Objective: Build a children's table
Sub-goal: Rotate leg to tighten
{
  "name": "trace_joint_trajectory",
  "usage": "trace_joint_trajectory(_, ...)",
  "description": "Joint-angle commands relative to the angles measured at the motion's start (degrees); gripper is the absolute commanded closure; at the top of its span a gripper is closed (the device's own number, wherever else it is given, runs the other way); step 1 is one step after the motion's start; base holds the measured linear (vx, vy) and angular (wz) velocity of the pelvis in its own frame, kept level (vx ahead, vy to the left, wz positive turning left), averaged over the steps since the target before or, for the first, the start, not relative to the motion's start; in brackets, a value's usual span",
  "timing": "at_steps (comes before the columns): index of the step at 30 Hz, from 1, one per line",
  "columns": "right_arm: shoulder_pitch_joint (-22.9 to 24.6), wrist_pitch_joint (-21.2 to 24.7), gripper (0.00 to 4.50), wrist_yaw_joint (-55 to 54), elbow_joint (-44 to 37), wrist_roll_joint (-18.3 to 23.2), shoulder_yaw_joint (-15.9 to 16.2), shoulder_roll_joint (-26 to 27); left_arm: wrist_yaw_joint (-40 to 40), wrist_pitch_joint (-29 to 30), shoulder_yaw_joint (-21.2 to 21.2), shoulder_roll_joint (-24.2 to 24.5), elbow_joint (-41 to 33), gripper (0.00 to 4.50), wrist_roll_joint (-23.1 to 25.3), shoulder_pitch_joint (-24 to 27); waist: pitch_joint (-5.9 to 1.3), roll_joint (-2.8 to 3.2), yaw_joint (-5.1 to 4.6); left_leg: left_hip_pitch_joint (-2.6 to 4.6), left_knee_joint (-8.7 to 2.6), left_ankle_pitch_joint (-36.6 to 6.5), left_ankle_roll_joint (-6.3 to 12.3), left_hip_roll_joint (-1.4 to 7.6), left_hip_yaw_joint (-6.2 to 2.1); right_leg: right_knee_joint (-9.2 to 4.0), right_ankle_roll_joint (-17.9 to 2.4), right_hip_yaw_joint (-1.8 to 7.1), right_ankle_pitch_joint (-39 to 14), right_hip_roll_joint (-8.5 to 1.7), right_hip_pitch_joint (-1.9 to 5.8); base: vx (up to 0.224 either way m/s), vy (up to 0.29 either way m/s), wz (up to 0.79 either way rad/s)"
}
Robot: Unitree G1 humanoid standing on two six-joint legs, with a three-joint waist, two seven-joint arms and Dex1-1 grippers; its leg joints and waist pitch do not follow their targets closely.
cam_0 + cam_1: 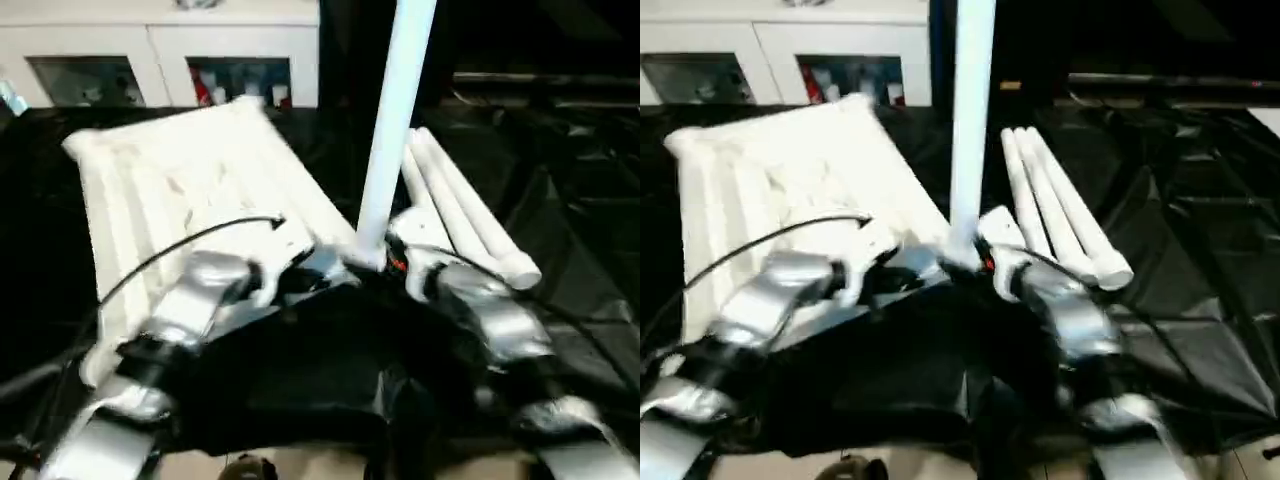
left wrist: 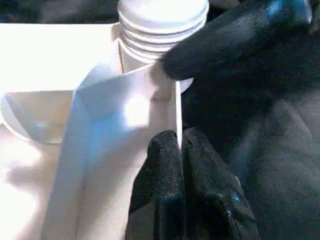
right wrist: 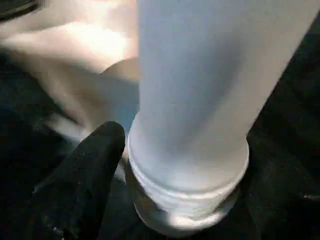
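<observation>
The table top (image 1: 190,190) lies ribbed side up at centre left of the head view, on black sheeting (image 1: 560,200). One leg (image 1: 395,110) stands upright in its near-right corner socket. The left gripper (image 2: 181,150) is pinched closed on the top's thin edge wall. The right gripper (image 3: 165,170) stands wide around the leg's threaded base; contact cannot be told. Three spare legs (image 1: 465,215) lie right of centre.
</observation>
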Motion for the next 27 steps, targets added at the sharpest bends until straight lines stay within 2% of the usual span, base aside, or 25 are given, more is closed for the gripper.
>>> trace_joint_trajectory(1, 0.1, 0.4, 0.85, 6.0, -2.8, 1.8, 4.4, 1.0, -4.1, -3.6, -2.8, -0.9, -3.3, 4.50, -1.9, -0.7, -4.84, 0.15, 0.29, 1.57, -4.55, -18.2, 1.52, 3.46, -1.68, -3.79, -12.0, 2.81, -19.3, -4.16, 2.35, 0.000, 0.000, 0.00)
trace_joint_trajectory(2, 0.4, 1.3, 0.85, 7.7, -3.5, 2.5, 4.6, 0.1, -6.1, -3.0, -3.1, 0.1, -4.1, 4.50, -2.5, -0.1, -4.83, 0.25, 0.60, 1.94, -4.48, -18.3, 1.39, 3.49, -1.48, -3.78, -12.8, 2.84, -18.7, -4.11, 2.10, 0.000, 0.000, 0.00)
trace_joint_trajectory(4, 0.6, 1.9, 0.85, 9.7, -4.3, 3.2, 5.0, -1.2, -9.7, -2.9, -3.5, 2.0, -5.6, 4.50, -3.7, 0.8, -4.80, 0.22, 0.91, 1.89, -4.51, -18.1, 1.21, 3.65, -1.39, -3.50, -13.2, 2.91, -17.8, -4.04, 2.15, 0.000, 0.000, 0.00)
trace_joint_trajectory(5, 0.6, 2.0, 0.85, 10.2, -4.4, 3.3, 5.0, -1.6, -11.0, -2.7, -3.6, 2.8, -6.1, 4.50, -4.1, 1.1, -4.79, 0.80, 0.96, 1.68, -4.60, -17.9, 1.06, 3.60, -1.54, -3.25, -13.3, 2.84, -17.6, -4.00, 2.27, 0.000, 0.000, 0.00)
trace_joint_trajectory(6, 0.5, 1.9, 1.09, 10.3, -4.3, 3.3, 4.9, -1.7, -11.6, -2.7, -3.6, 3.2, -6.3, 4.50, -4.2, 1.3, -4.87, 0.55, 0.77, 1.56, -4.65, -17.8, 0.98, 3.58, -1.49, -3.24, -13.3, 2.80, -16.8, -3.93, 2.30, 0.000, 0.000, 0.00)
trace_joint_trajectory(7, 0.4, 2.0, 1.17, 10.5, -4.2, 3.3, 4.7, -1.7, -11.8, -2.8, -3.4, 3.4, -6.3, 4.50, -4.1, 1.3, -4.87, 0.51, 0.80, 1.76, -4.58, -18.3, 0.77, 3.53, -1.43, -3.32, -13.5, 2.86, -17.0, -4.00, 2.19, 0.000, 0.000, 0.00)
trace_joint_trajectory(10, 0.4, 2.5, 1.35, 11.4, -4.7, 3.3, 4.5, -1.7, -12.2, -3.4, -3.1, 3.9, -5.9, 4.50, -3.8, 1.3, -4.88, 0.30, 0.94, 1.70, -4.56, -18.1, 0.43, 3.48, -1.45, -3.39, -13.4, 2.92, -17.9, -4.15, 2.35, 0.000, 0.000, 0.00)
trace_joint_trajectory(12, 0.5, 2.8, 1.64, 11.9, -5.0, 3.6, 4.7, -1.5, -12.2, -3.6, -3.0, 4.0, -5.6, 4.50, -3.7, 1.2, -4.84, 0.36, 1.07, 1.68, -4.57, -18.1, 0.35, 3.47, -1.50, -3.45, -13.0, 2.90, -18.9, -4.20, 2.37, 0.000, 0.000, 0.00)
trace_joint_trajectory(15, 1.0, 3.3, 1.73, 11.5, -5.5, 4.2, 5.1, -0.6, -11.4, -3.2, -2.8, 3.8, -5.2, 4.50, -3.7, 0.9, -4.83, 0.36, 1.20, 1.73, -4.58, -18.1, 0.14, 3.49, -1.52, -3.48, -12.7, 2.91, -19.4, -4.20, 2.29, 0.000, 0.000, 0.00)
trace_joint_trajectory(19, 1.2, 3.3, 1.77, 4.9, -3.4, 3.3, 4.4, 3.2, -6.2, -0.8, -1.7, 1.2, -3.4, 4.50, -2.9, -0.4, -4.84, 0.32, 1.11, 1.72, -4.65, -18.6, -0.49, 3.37, -1.64, -3.56, -12.3, 2.82, -20.3, -4.21, 2.29, 0.000, 0.000, 0.00)
trace_joint_trajectory(21, 0.4, 3.1, 1.78, -0.1, -0.9, 2.2, 3.4, 5.5, -2.6, 0.7, -0.8, -0.5, -2.0, 4.50, -2.4, -1.4, -4.63, 0.40, 0.76, 1.90, -4.58, -20.2, -1.10, 3.26, -1.60, -3.91, -11.9, 2.87, -23.1, -4.29, 1.89, 0.000, 0.000, 0.00)
trace_joint_trajectory(24, -2.8, 2.9, 1.78, -14.4, 7.0, 0.6, -0.5, 11.6, 9.3, 5.5, 2.5, -6.0, 2.4, 4.50, -1.0, -4.9, -4.49, 0.32, -0.09, 2.34, -4.43, -23.4, -2.97, 2.97, -2.18, -4.61, -10.1, 2.35, -29.6, -4.56, 1.82, -0.018, 0.002, -0.01)
trace_joint_trajectory(27, -5.1, 2.5, 1.78, -22.8, 11.4, 0.6, -3.2, 15.2, 16.1, 7.2, 4.4, -9.3, 4.9, 4.50, -0.5, -7.2, -4.54, 0.30, -0.51, 2.23, -4.35, -24.2, -2.13, 2.77, -2.29, -5.47, -8.0, 2.00, -31.8, -4.50, 1.81, 0.000, 0.000, 0.00)
